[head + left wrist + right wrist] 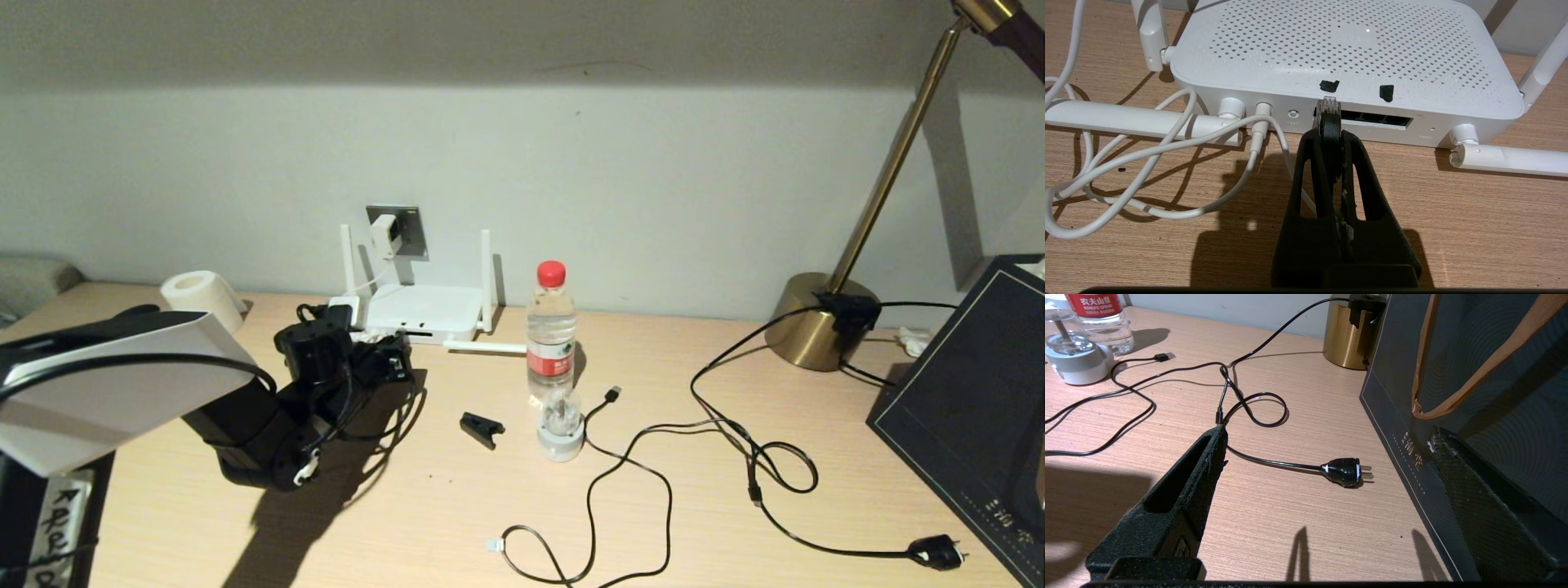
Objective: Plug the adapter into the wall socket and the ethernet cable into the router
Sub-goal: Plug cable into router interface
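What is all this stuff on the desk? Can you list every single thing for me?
router: one, white, against the wall
adapter: one, white, in the wall socket, grey
ethernet cable: one, black, clear plug at the router's port slot
white cord: one, looped beside the router
water bottle: one, clear, red cap, mid-desk
black clip: one, near the bottle
USB cable: one, black
lamp: one, brass; its black mains plug lies unplugged
paper roll: one, white
dark bag: one
left gripper: shut on the ethernet cable
right gripper: open, idle
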